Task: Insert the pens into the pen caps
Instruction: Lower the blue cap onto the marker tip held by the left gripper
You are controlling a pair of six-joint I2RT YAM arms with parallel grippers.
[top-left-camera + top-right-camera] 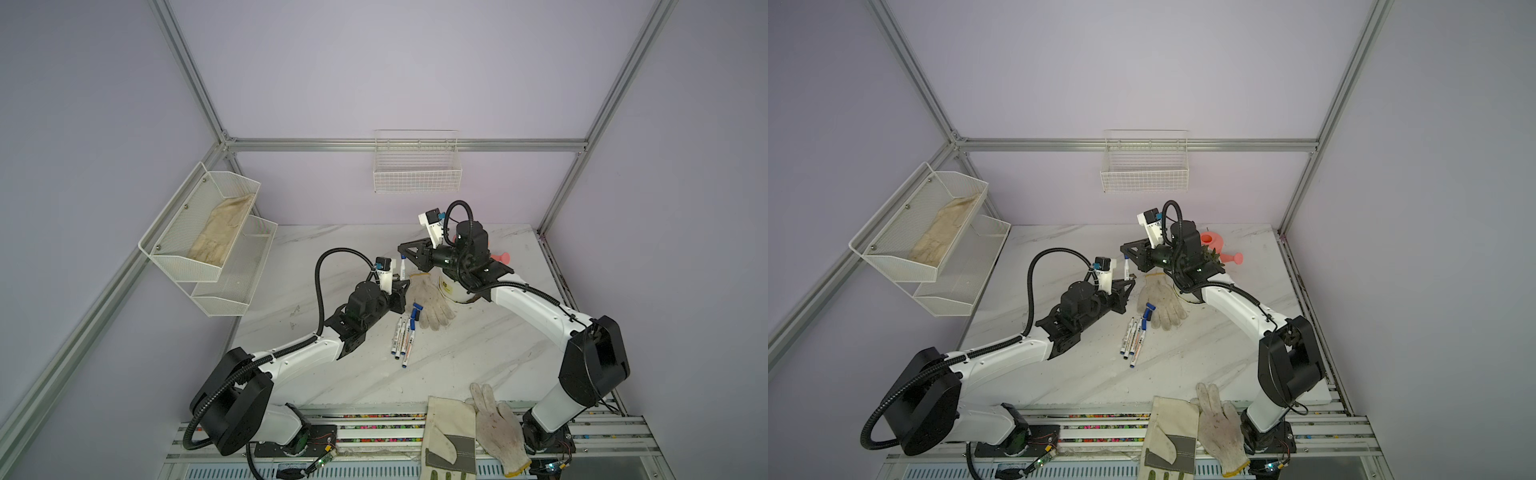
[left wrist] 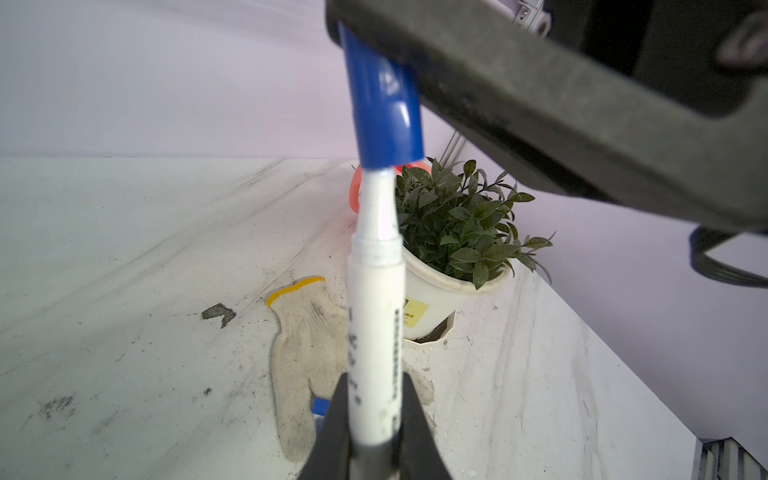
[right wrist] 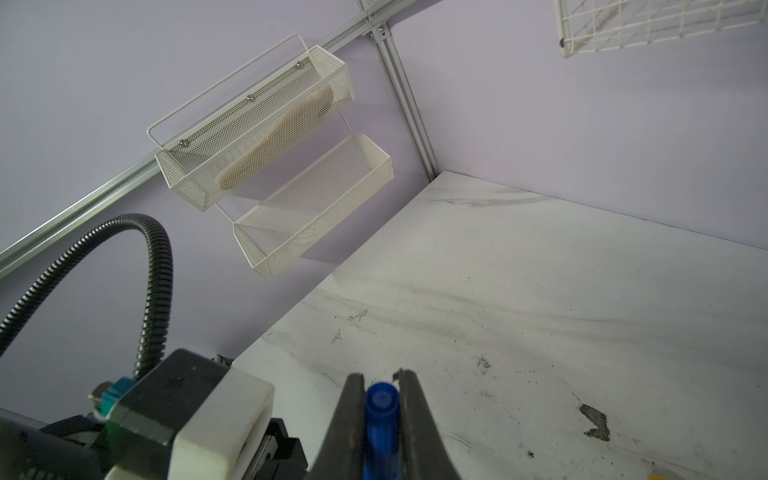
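1. The left gripper has its black jaws closed narrowly on the printed barrel of a slim white marker pen. The pen is held up off the table, near the cuff of a white knitted glove with a yellow cuff edge.
2. The right gripper pinches a short blue tube cap between almost-closed jaws, above that same cuff. The cap's open end sits over the pen's narrow neck, and the pen's shoulder is bare below it.
3. Several loose white pens lie side by side just beside the glove's fingers. Loose blue caps lie between them and the glove.
4. The white marble-patterned tabletop is scuffed with dark marks, and lilac walls in an aluminium frame enclose it.
5. Behind the glove stand a green potted plant in a white pot and a coral watering can.
6. Well apart from the glove, a white two-tier mesh rack and a white wire basket hang on the walls.
7. The pen's nib is hidden inside the cap, so how deep it sits cannot be told. The pen's rear end is lost between the left jaws. The arm covers most of the plant in both top views.
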